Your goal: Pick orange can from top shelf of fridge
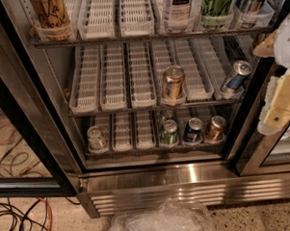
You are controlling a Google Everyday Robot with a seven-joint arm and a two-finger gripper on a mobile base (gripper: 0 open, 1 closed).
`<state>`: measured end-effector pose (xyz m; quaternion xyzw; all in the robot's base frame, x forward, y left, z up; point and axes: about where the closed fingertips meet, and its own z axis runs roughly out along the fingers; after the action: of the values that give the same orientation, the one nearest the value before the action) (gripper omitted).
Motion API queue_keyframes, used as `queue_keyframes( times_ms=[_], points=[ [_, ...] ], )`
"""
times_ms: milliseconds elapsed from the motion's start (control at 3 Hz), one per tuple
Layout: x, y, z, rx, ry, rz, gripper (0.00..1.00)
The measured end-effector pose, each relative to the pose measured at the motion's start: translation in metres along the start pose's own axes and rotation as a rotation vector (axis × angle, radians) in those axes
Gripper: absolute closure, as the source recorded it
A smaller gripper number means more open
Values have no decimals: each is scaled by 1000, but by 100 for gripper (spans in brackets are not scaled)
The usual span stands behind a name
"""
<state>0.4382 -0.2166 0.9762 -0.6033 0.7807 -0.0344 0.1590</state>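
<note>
The orange can (49, 15) stands upright in the clear front cup of the far-left lane on the top shelf (146, 38) of the fridge (186, 180); its top is cut off by the frame edge. The fridge stands open with three wire racks in view. My gripper (281, 90), white and cream, hangs at the right edge of the view beside the middle shelf. It is well to the right of and below the orange can and touches nothing.
The top shelf also holds a white bottle (178, 7) and a green can (217, 3). A copper-gold can (173, 82) and a tilted blue-and-silver can (235, 75) sit on the middle rack, several cans on the bottom one. A plastic bag (161, 222) and cables (19, 224) lie on the floor.
</note>
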Motion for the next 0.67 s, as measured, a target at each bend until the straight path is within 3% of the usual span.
queue_keyframes(
  times_ms=[333, 667],
  points=[
    [0, 0, 0, 0, 0, 0, 0],
    [-14, 3, 9, 18, -40, -13, 0]
  ],
)
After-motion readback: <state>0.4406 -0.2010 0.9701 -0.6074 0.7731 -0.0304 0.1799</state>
